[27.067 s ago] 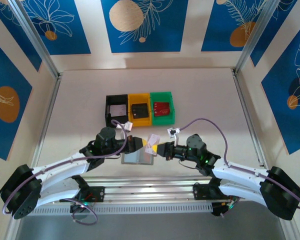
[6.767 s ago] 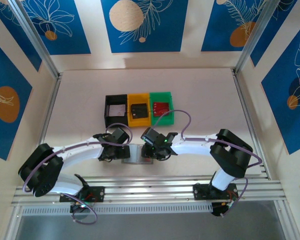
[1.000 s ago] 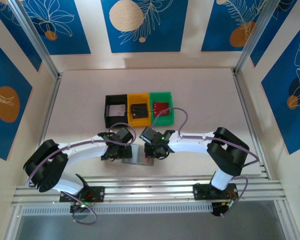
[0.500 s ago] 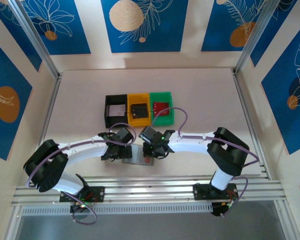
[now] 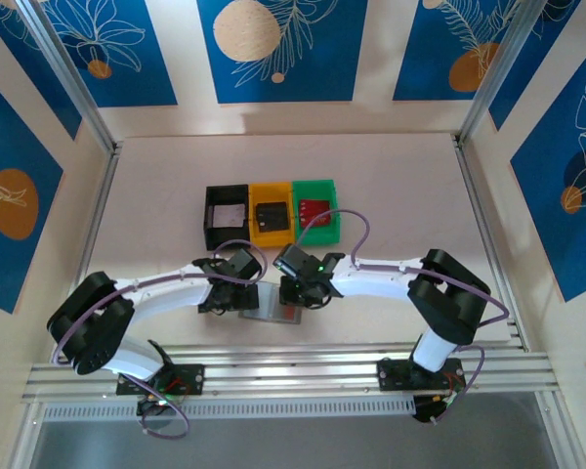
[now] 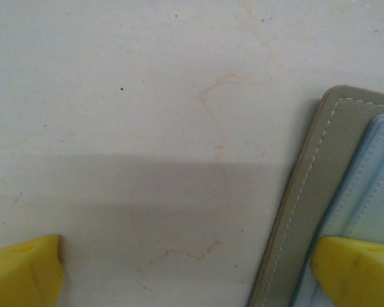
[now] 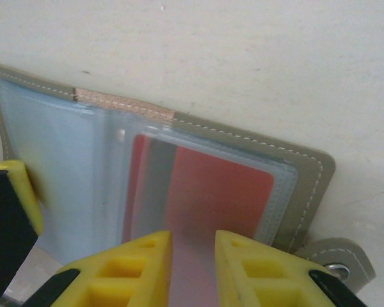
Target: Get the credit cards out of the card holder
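Pale table (image 5: pixel 400 195) lies bare to both sides. Left end effector (image 6: pixel 189 272) stands wide, with one yellow fingertip (image 6: pixel 358 272) over the pale blue inner panel of the card holder (image 5: pixel 269 305). Right end effector (image 7: pixel 193 268) keeps only a narrow gap above the red card (image 7: pixel 224 185) in its clear pocket (no pinch visible). The card holder lies open and flat between them, its long axis running left to right along the near rail (image 5: pixel 293 366), snap tab (image 7: pixel 345 268) at its red-card end. Three bins (image 5: pixel 272 215) sit beyond, side by side.
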You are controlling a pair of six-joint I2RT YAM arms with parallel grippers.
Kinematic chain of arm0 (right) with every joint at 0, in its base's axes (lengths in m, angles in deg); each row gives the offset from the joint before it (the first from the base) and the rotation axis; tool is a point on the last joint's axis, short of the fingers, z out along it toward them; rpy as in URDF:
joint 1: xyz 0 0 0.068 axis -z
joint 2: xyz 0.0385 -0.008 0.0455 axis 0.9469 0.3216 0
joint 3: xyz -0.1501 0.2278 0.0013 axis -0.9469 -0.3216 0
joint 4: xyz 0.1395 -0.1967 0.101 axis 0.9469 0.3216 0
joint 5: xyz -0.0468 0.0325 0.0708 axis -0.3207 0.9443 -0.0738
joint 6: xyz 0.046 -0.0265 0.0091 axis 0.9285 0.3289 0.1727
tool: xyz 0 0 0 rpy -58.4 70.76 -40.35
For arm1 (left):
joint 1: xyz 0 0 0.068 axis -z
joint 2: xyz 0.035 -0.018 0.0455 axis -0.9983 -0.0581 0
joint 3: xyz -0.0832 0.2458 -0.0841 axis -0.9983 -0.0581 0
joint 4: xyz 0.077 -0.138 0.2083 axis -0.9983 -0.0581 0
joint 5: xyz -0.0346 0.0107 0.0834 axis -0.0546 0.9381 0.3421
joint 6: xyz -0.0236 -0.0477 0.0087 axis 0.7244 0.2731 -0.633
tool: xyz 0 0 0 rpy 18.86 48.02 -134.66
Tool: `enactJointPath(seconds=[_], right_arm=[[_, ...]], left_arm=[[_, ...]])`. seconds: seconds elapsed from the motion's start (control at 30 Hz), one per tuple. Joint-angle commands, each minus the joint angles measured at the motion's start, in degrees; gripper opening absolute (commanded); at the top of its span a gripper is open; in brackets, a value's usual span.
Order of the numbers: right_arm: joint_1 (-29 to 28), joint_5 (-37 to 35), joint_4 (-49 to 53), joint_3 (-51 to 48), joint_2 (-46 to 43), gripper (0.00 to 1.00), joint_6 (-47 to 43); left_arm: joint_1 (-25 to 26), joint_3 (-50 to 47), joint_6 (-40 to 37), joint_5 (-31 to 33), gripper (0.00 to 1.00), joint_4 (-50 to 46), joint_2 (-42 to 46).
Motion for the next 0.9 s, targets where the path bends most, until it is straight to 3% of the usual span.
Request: enactJointPath(seconds=[0.0,0.87], right_arm=[[0.2,-0.5,2.4,-1.0,-1.4,0.26,1.0],[-0.8,-0.6,5.2,0.6,1.5,0.32,2.5]], left_arm=[[3.4,-3.9,-1.1,-15.6,1.0,11.2,-7.9],[3.6,-3.6,-1.0,-15.6,1.0,11.1,-8.4]])
